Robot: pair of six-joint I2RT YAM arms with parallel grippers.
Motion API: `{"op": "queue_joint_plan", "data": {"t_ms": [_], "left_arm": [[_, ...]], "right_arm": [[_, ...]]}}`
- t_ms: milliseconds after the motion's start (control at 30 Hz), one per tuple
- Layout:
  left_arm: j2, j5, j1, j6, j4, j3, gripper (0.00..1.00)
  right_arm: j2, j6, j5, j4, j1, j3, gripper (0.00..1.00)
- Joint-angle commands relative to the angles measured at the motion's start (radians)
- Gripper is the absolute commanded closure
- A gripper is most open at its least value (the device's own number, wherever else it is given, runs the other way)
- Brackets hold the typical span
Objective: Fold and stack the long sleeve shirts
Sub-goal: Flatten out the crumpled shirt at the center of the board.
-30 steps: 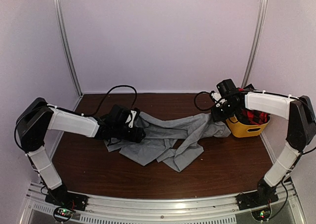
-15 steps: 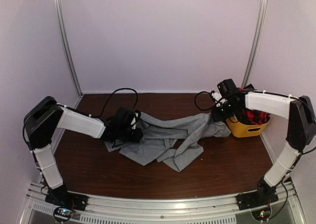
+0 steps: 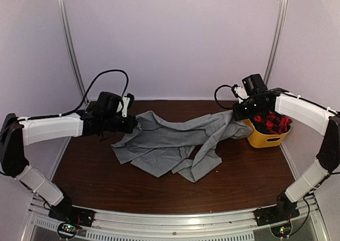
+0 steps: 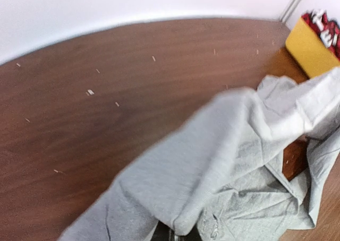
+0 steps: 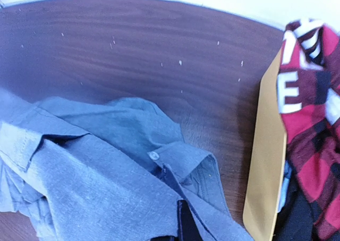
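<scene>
White walls (image 3: 170,39) close in a dark brown wooden table (image 3: 249,172), with both arms reaching over its far half. Across the middle of the table sprawls the light-grey button-front shirt (image 3: 164,145), crumpled and unfolded. Its upper edge is lifted at both ends and sags between them, while the lower folds rest on the wood. At the far right, just beside the shirt's raised right end, stands a yellow plastic tub (image 3: 264,139). The red-and-black plaid shirt (image 3: 272,123) is bunched inside it and rises above the rim.

The left gripper (image 3: 131,125) is clamped on the grey shirt's far-left corner. In its wrist view the cloth drapes up from between the fingers and hides them. The right gripper (image 3: 237,113) is pinched closed on the shirt's right end, close to the tub's wall. In its wrist view a fold with a small white button (image 5: 154,155) lies just above the grip.
</scene>
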Motion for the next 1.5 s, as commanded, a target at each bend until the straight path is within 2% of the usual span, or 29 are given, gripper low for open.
{"op": "queue_joint_plan", "data": {"t_ms": [0, 167, 333, 433, 567, 667, 900, 1267, 1467], "left_arm": [[-0.175, 0.091, 0.146, 0.079, -0.064, 0.056, 1.0], [-0.237, 0.059, 0.188, 0.161, -0.128, 0.143, 1.0], [-0.248, 0.043, 0.244, 0.172, -0.155, 0.262, 1.0], [-0.25, 0.139, 0.297, 0.156, -0.156, 0.376, 1.0], [-0.224, 0.212, 0.302, 0.165, -0.2, 0.594, 1.0], [-0.255, 0.288, 0.302, 0.158, -0.223, 0.683, 1.0], [-0.433, 0.387, 0.301, 0.152, -0.293, 0.722, 1.0], [-0.692, 0.545, 0.302, 0.006, -0.352, 0.736, 1.0], [-0.76, 0.593, 0.302, -0.071, -0.365, 0.753, 1.0]], "right_arm": [[-0.12, -0.02, 0.014, -0.006, -0.006, 0.083, 1.0], [-0.186, -0.038, -0.058, -0.015, -0.005, 0.158, 1.0], [-0.167, -0.036, -0.117, -0.056, -0.003, 0.294, 1.0], [-0.127, -0.019, -0.118, -0.106, 0.002, 0.41, 1.0], [-0.092, -0.007, -0.142, -0.179, 0.04, 0.61, 1.0], [-0.119, 0.006, -0.217, -0.211, 0.086, 0.711, 1.0], [-0.255, 0.064, -0.347, -0.264, 0.184, 0.789, 1.0], [-0.485, 0.219, -0.573, -0.233, 0.185, 0.786, 1.0], [-0.56, 0.295, -0.631, -0.211, 0.185, 0.765, 1.0]]}}
